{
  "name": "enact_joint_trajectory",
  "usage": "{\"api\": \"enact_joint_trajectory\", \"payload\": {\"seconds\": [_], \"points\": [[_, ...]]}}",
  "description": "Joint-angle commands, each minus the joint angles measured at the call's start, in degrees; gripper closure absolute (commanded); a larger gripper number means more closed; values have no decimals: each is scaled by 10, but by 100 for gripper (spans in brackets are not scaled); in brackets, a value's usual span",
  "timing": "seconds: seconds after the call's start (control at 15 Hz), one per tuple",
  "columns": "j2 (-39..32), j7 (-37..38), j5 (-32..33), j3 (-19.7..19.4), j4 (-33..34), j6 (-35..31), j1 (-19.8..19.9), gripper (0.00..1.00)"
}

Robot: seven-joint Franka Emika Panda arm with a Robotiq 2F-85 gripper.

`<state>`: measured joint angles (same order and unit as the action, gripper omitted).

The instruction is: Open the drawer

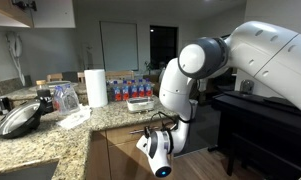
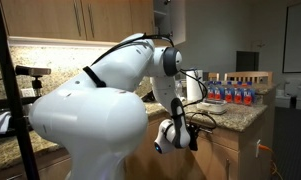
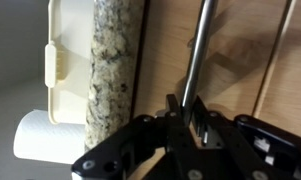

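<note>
Grips the handle of the drawer with the hand closed down on it, just below the surface edge. Needs, likely, a pull straight out, square to the bar's long axis.

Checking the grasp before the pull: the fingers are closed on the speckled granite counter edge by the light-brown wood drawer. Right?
No. The wrist view shows the fingers closed on the silver bar handle of the light-brown wood drawer; the speckled granite counter edge is untouched.
</note>
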<state>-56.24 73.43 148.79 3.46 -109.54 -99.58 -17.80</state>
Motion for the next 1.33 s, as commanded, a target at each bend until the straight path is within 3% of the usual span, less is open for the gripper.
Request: {"api": "enact_joint_trajectory", "payload": {"seconds": [0.0, 0.47, 1.0, 1.27], "points": [[-4, 38, 3, -17, -45, 32, -47, 90], [-37, 76, -3, -5, -42, 116, -52, 90], [-57, 61, 8, 49, -41, 178, -17, 90], [-67, 68, 1, 75, -61, 192, -40, 90]]}}
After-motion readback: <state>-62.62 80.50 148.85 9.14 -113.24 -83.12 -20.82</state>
